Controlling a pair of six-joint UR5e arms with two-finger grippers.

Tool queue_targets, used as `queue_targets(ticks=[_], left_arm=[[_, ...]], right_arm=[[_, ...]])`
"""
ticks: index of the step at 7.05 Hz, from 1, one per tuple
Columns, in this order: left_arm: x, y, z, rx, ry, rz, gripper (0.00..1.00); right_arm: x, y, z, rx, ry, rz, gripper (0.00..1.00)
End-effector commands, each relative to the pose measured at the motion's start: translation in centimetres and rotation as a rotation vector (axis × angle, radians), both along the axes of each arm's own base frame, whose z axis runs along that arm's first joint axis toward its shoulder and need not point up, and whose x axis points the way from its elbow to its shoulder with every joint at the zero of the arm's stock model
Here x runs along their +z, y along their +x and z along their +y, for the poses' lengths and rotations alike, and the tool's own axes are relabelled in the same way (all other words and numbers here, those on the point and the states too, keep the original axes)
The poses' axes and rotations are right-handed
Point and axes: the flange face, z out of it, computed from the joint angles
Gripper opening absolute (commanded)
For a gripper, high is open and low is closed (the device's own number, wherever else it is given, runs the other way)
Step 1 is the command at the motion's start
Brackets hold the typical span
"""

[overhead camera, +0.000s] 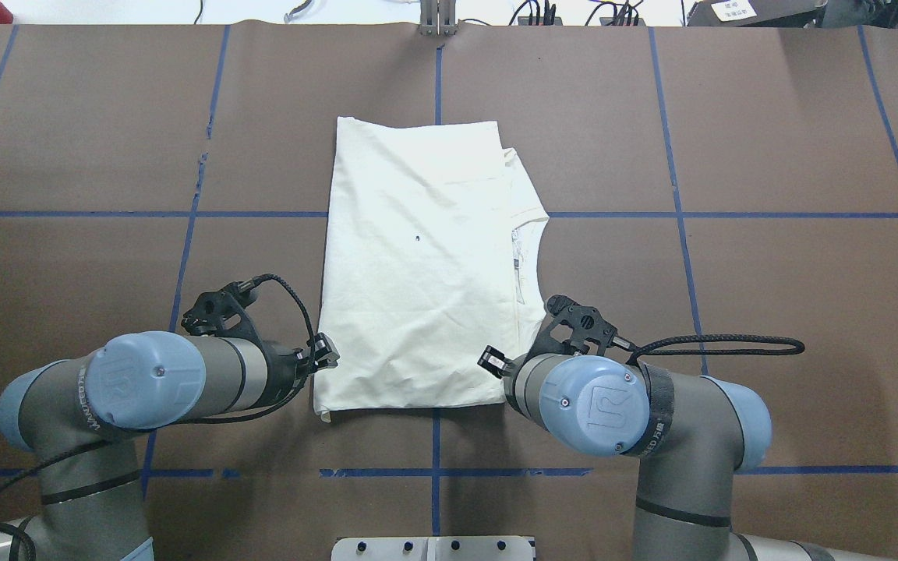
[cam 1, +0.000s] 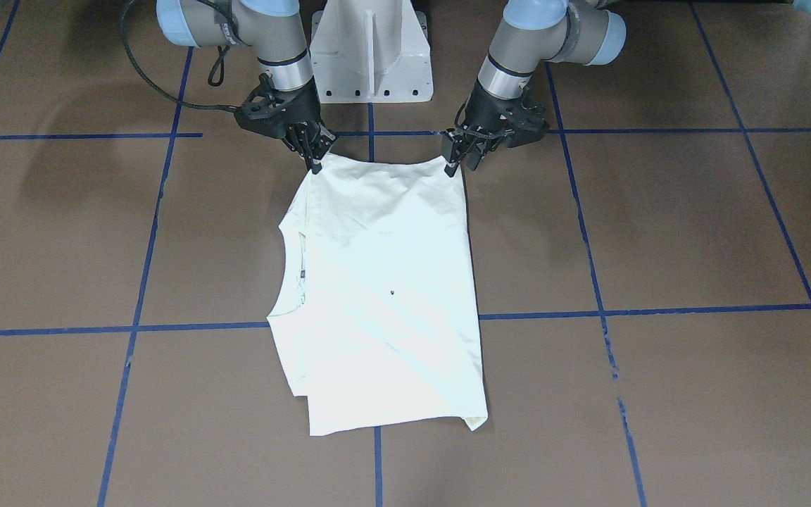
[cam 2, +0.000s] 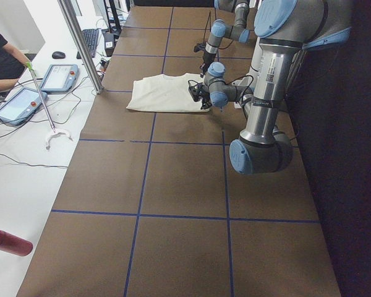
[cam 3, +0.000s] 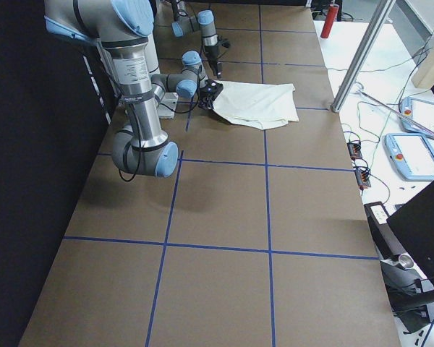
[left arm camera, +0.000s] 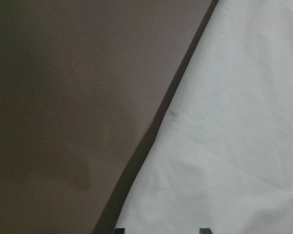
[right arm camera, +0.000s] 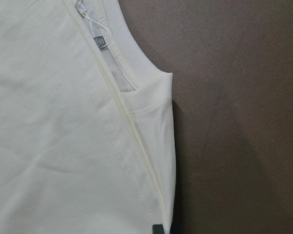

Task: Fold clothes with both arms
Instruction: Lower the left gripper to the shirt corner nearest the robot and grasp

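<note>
The cream-white shirt (cam 1: 384, 282) lies folded into a rectangle mid-table, plain side up, and the cat print is hidden. It also shows in the overhead view (overhead camera: 418, 273). Its neckline (overhead camera: 527, 257) faces my right side. My left gripper (cam 1: 460, 165) is at the shirt's near corner on my left. Its fingertips (left arm camera: 118, 230) stand apart over the cloth, open. My right gripper (cam 1: 314, 160) is at the other near corner, by the shoulder seam (right arm camera: 136, 141). Its fingers look pinched together on the shirt's edge (right arm camera: 170, 161).
The white pedestal base (cam 1: 370, 56) stands just behind the shirt's near edge. Blue tape lines (overhead camera: 675, 214) cross the brown table. Tablets (cam 2: 59, 77) and cables lie on the white bench beyond the far edge, and a red bottle (cam 2: 9, 242) lies there too.
</note>
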Motion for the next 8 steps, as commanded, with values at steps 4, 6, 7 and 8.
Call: queue_targets(ticks=[4, 6, 7, 8], left_arm=[[1.2, 2.9, 2.7, 0.050, -0.013, -0.026, 0.53], [1.2, 3.1, 2.7, 0.049, -0.015, -0.029, 0.00], [1.0, 3.1, 2.7, 0.050, -0.013, -0.026, 0.00], [0.1, 2.2, 2.5, 0.045, -0.005, -0.007, 0.00]], right_arm=[[0.1, -0.1, 0.1, -0.001, 0.000, 0.002, 0.00], [0.1, -0.1, 0.1, -0.002, -0.001, 0.001, 0.00], [0.2, -0.1, 0.1, -0.002, -0.001, 0.003, 0.00], [0.8, 0.1, 0.1, -0.004, -0.004, 0.010, 0.00]])
